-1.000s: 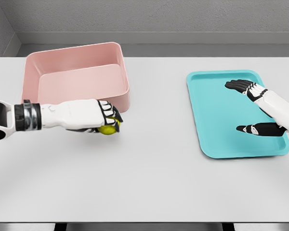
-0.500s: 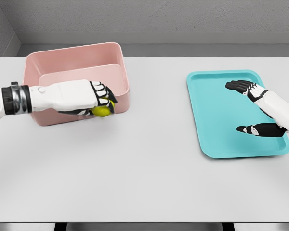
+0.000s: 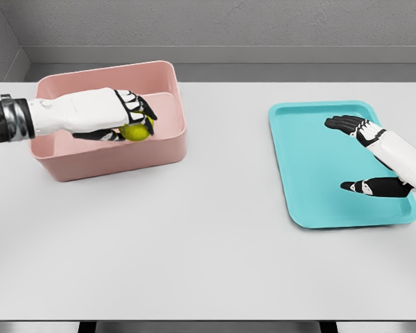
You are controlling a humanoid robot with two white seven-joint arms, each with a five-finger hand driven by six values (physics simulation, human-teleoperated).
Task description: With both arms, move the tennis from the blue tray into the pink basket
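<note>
The yellow-green tennis ball (image 3: 135, 131) hangs over the inside of the pink basket (image 3: 118, 156), held from above by my left hand (image 3: 133, 118), which is shut on it. That arm reaches in from the left edge across the basket's left wall. My right hand (image 3: 360, 156) hovers open over the blue tray (image 3: 312, 166) at the right, fingers spread and holding nothing. No ball lies on the tray.
The basket stands at the table's back left, the tray at the right. A wide stretch of white table (image 3: 215, 236) lies between and in front of them. A grey wall runs behind the table.
My left hand has carried the ball up and back, from in front of the basket's front wall to above its inside. The right hand has stayed still.
</note>
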